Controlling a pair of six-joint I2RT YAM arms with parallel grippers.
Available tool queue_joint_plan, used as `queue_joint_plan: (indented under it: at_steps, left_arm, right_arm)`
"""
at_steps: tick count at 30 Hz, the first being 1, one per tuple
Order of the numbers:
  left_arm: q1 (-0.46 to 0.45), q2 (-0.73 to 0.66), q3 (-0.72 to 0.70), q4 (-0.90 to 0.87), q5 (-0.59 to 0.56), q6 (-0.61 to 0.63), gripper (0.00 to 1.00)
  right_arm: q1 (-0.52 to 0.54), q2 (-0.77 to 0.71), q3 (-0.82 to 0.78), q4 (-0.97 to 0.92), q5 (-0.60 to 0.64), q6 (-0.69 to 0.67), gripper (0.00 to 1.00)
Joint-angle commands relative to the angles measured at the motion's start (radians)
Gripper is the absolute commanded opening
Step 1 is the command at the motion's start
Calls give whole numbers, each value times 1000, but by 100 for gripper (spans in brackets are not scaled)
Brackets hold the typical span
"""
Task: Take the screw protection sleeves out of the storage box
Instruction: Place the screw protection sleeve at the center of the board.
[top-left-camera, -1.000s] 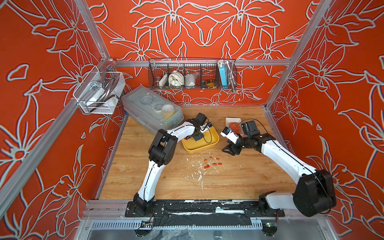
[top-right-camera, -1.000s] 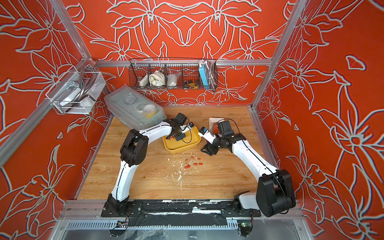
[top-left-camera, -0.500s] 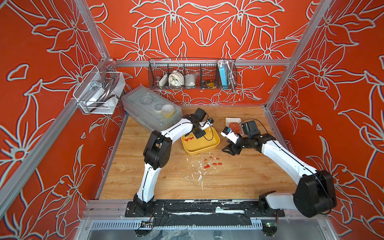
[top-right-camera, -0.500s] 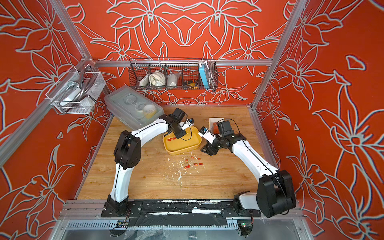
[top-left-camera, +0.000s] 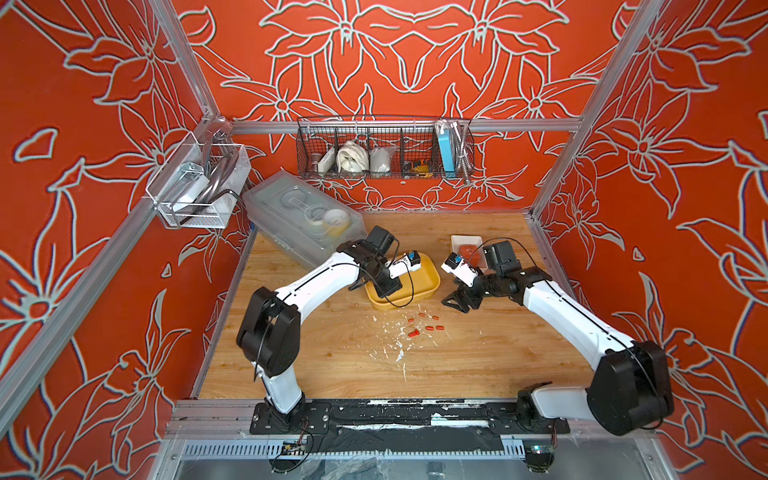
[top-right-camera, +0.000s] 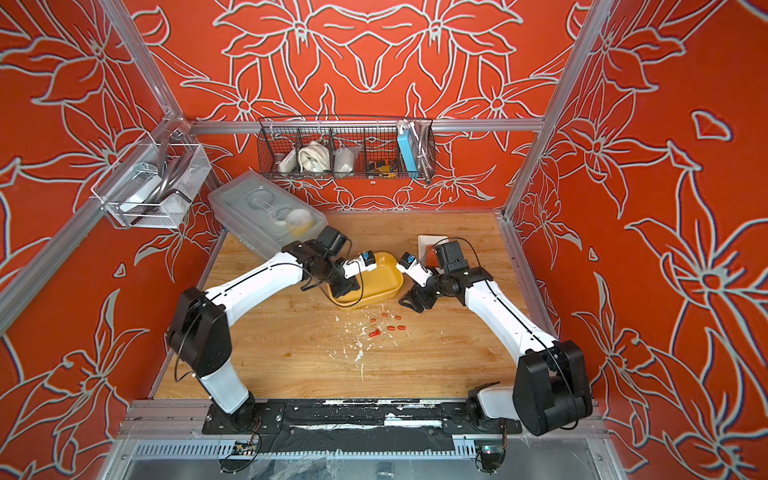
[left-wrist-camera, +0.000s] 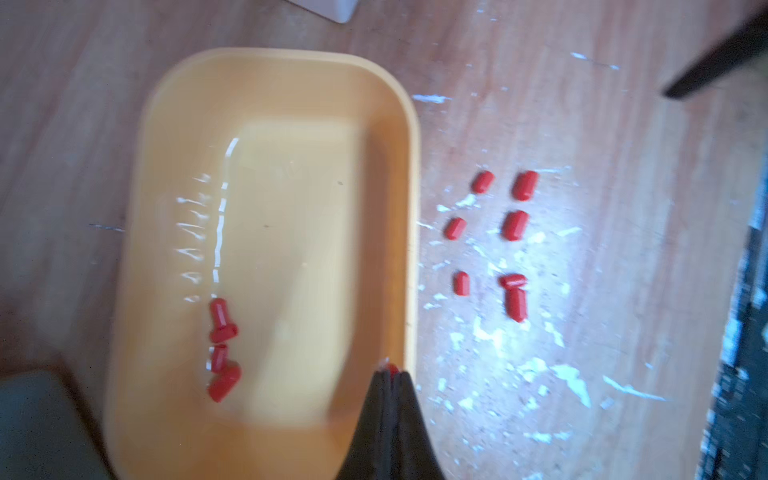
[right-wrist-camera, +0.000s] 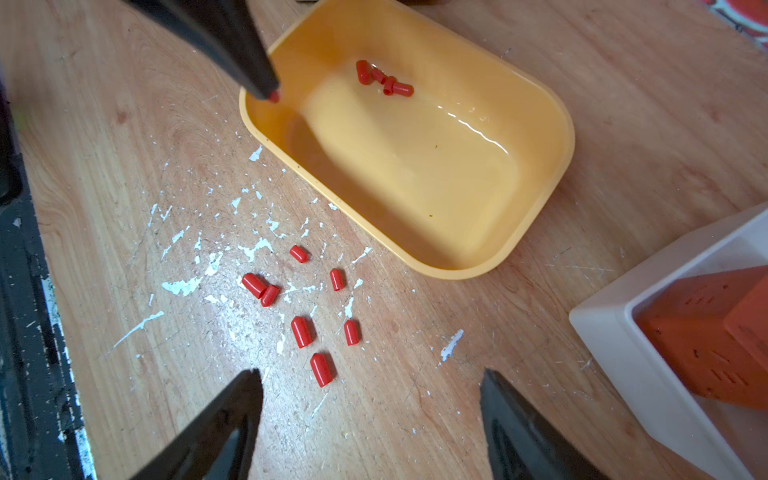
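The yellow storage box lies mid-table. Several red screw protection sleeves are bunched against one inner wall of it. Several more sleeves lie on the wood just in front of the box. My left gripper is shut on one red sleeve, just above the box's near-left rim. My right gripper stands open low over the wood beside the loose sleeves, with nothing between its fingers.
A white square bin holding an orange block stands behind the right gripper. A clear lidded box lies at the back left. White flecks mark the wood. A wire basket hangs on the back wall.
My left arm has drawn back, bringing its shut gripper from over the box's far part to the near rim. The right gripper's jaws have spread wider; that arm has stayed put.
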Motion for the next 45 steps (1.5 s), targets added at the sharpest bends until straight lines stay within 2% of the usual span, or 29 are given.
queue_joint_plan:
  at_steps: [1,5,8,11,15,20,23,26,32,39,42,45]
  left_arm:
    - [-19,-49,-97,-21,110,69,0]
    - [-46,-73,-188,9,116,98,0]
    - [-71,-68,-244,63,85,101,0]
    - [-90,-34,-271,110,23,91,0]
    - [-106,34,-255,139,-52,80,0]
    - [-125,112,-209,157,-91,51,1]
    - [-133,142,-187,163,-121,36,5]
    - [-133,150,-171,149,-118,24,14]
    - [-133,114,-151,97,-105,20,26]
    - [-124,2,-121,-17,-21,44,30]
    - [-87,-62,-105,-52,25,41,31]
    - [-37,-95,-79,-49,10,25,32]
  right_arm:
    - [-5,-13,-22,-2,-71,-3,88]
    - [-2,-9,-36,4,-152,9,99]
    - [1,0,-40,11,-190,23,99]
    - [2,6,-41,16,-164,21,99]
    - [1,8,-42,19,-124,15,99]
    - [2,8,-41,18,-97,9,99]
    - [1,8,-40,17,-88,5,99]
    - [2,7,-41,17,-80,0,99]
    - [2,6,-40,17,-64,-6,99]
    - [0,-10,-39,13,-44,-13,99]
    - [-1,-15,-38,15,-43,-14,99]
    - [-1,-14,-36,15,-42,-17,99]
